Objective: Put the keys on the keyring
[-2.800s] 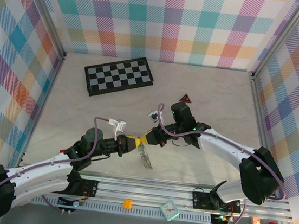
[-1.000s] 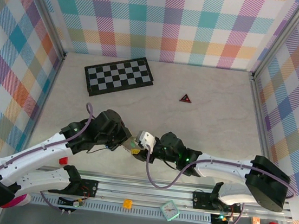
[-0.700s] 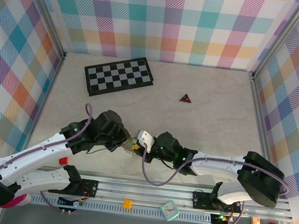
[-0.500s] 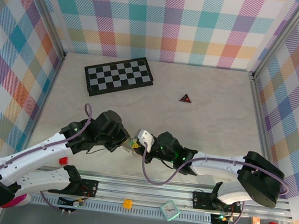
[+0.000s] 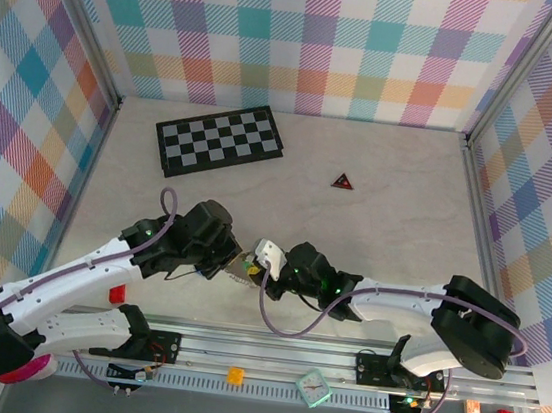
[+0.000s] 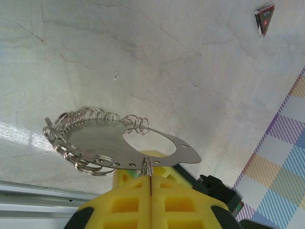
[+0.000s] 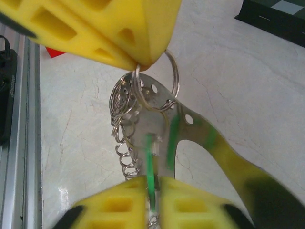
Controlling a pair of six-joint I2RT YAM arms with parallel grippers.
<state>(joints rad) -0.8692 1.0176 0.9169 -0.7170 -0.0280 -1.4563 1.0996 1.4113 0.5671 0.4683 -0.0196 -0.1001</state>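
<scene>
The left gripper (image 6: 150, 177) was clamped shut on one small split ring of the keyring (image 6: 102, 143). The keyring was a flat metal plate with a large oval hole and a row of little rings along its edge. The plate stuck out beyond the left fingertips, seemingly lifted off the table (image 6: 143, 57).

The right gripper (image 7: 153, 186) faced it from the opposite side, its jaws drawn nearly together on the green key (image 7: 150, 157). The key showed as a thin green strip running out from between the right fingertips toward the plate. Its far end lay against the plate, just short of the ring pinched by the left gripper. Blur made it impossible to tell whether it had entered any ring.

By my reading the task was in its early middle. The keyring was secured and presented, and one key was grasped and brought up to it, but no threading was evident. Left to do were working the green key onto a ring, letting go, then fetching and threading the second key. Whether any key already hung among the rings could not be told
</scene>
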